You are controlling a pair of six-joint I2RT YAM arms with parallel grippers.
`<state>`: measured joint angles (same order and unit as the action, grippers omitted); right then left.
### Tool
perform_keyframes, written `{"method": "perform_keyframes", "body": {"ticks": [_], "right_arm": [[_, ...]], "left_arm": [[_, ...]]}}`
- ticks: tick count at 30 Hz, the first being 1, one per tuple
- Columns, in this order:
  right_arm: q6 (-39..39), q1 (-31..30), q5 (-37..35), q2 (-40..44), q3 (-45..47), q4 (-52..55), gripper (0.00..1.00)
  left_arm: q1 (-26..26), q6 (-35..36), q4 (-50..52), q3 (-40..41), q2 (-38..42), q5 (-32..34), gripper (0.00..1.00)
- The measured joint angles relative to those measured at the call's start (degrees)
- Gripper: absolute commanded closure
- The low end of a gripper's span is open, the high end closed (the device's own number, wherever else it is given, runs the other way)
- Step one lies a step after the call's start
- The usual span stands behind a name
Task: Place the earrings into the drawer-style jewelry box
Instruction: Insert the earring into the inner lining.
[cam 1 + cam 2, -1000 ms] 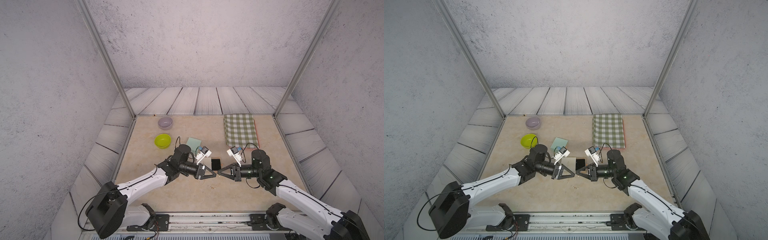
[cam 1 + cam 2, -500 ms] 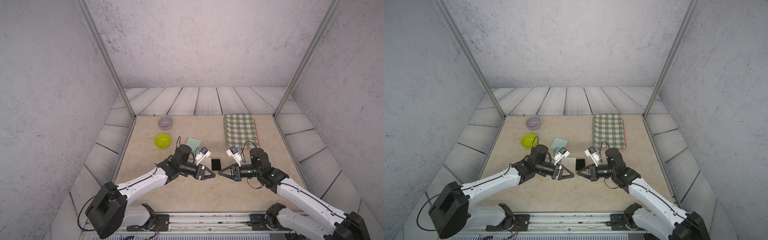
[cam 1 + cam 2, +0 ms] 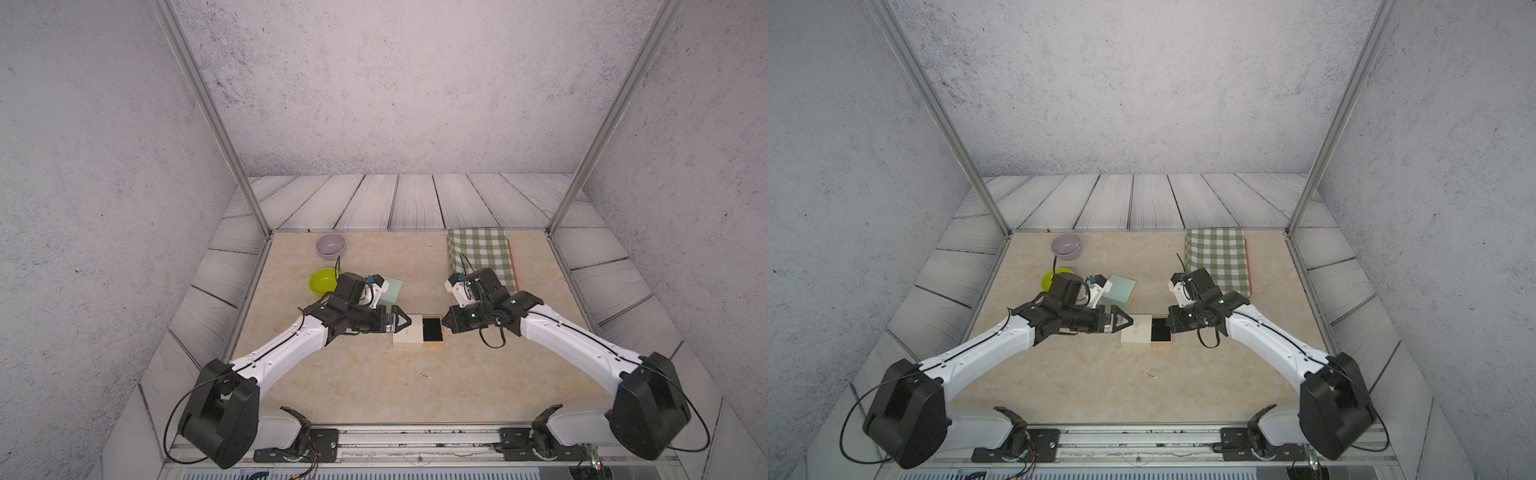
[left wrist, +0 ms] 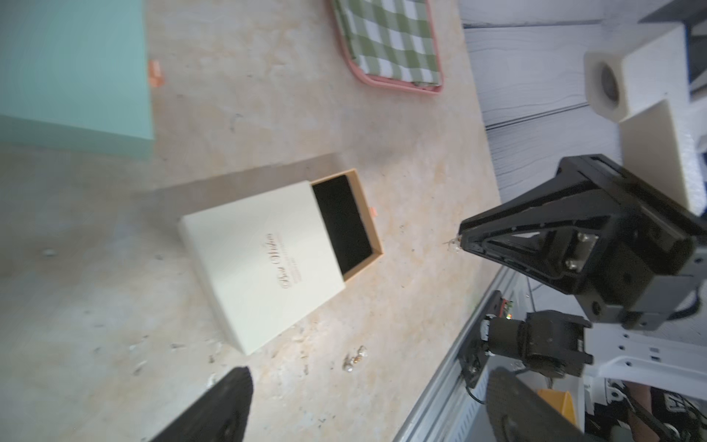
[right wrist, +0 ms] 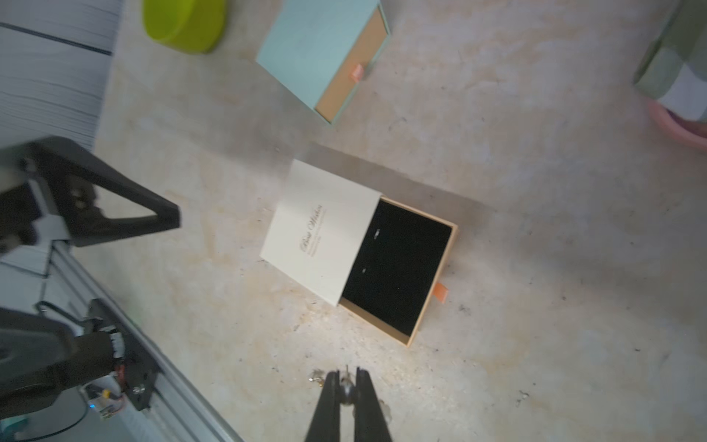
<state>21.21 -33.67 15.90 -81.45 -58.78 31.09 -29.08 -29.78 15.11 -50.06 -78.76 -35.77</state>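
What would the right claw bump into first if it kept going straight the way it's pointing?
Probably the open drawer of the cream jewelry box: the right gripper points at it from close by. It may sit higher and pass just above; depth is unclear.

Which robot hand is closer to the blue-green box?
Left. The left gripper hangs by the cream box, next to the blue-green box. The right gripper is farther away, beyond the cream box's open drawer.

Cream box (image 3: 408,336) with gold script, tan drawer (image 3: 433,331) lined black, orange pull tab (image 5: 441,293). Left of the black claw (image 3: 401,323): mint box (image 3: 1119,289), lime bowl (image 3: 323,281), lilac bowl (image 3: 331,245). Cloth (image 3: 481,253) is green-white check on a pink tray (image 4: 398,85).
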Motion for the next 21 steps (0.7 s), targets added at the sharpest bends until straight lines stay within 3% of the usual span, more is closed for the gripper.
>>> {"method": "perform_keyframes", "body": {"ticks": [9,21], "right_arm": [[-2.01,-1.86,-4.66,-10.43,-5.77,-1.2,1.0],[-4.2,-5.7,-6.34,-18.53,-9.2,-3.89,1.0]], "left_arm": [[2.34,2.69,9.94,-8.94,-15.5,3.3,0.01],[2.58,2.56,11.37,-8.94,-19.89,2.95,0.01]]}}
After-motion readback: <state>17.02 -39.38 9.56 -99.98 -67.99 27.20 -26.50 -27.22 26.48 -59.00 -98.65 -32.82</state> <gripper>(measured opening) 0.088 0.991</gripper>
